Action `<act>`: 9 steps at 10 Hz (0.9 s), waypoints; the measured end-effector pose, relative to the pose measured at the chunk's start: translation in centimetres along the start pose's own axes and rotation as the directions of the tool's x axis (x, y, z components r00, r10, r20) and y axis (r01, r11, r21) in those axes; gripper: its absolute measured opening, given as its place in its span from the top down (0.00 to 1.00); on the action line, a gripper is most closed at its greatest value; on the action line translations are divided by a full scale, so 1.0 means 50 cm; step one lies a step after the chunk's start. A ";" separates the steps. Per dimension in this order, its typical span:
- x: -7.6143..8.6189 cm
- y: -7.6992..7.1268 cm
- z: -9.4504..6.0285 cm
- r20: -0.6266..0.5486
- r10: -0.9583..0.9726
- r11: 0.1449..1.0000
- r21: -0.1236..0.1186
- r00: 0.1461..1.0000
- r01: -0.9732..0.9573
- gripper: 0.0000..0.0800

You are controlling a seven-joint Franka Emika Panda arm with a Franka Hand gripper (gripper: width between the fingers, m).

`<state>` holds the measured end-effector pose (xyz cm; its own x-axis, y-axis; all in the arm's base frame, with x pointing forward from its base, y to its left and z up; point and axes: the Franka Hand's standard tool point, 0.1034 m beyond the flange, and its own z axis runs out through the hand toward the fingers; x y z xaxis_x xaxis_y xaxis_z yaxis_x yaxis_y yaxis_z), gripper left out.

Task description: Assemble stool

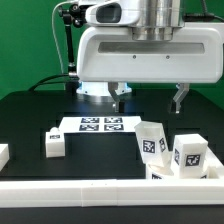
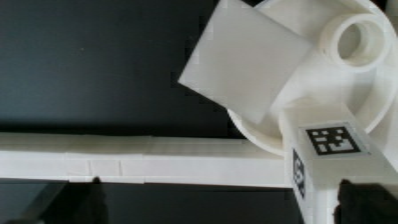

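Gripper [image 1: 149, 97] is spread wide and empty. We find the seat [image 2: 329, 90] by the rail [image 2: 125, 160], with legs [image 1: 150, 142] crowded near at the exterior view's right; we judge the plastic light, stiff and slick, best pinched across a leg's flat sides or the seat's rim. Our arm [image 1: 150, 45] hangs upright, fingers [image 1: 119, 96] pointing down, over the table [image 1: 30, 115] near the marker board [image 1: 100, 124].

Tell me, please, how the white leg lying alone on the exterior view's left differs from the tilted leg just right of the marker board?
The lone leg lies low on the table, while the tilted leg stands taller and leans. The lone leg has nothing next to it, whereas the tilted leg sits close beside another white part. Both are white and show a black-and-white square tag.
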<state>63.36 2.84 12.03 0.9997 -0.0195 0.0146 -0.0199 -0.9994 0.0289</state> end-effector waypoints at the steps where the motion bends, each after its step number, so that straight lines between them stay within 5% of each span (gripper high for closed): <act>1: 0.000 0.000 0.000 0.000 0.000 1.000 0.000 1.000 0.000 0.19; 2: -0.001 0.008 -0.002 0.003 -0.003 1.000 0.003 1.000 0.003 0.19; 4: -0.027 0.106 -0.026 0.011 -0.010 0.999 0.035 1.000 0.009 0.19; 7: -0.065 0.227 -0.004 0.027 -0.010 1.000 0.022 1.000 0.009 0.19; 9: -0.071 0.239 0.006 0.024 -0.004 1.000 0.017 1.000 0.004 0.19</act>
<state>59.56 -9.05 12.01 0.9998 -0.0157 -0.0093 -0.0156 -0.9998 0.0116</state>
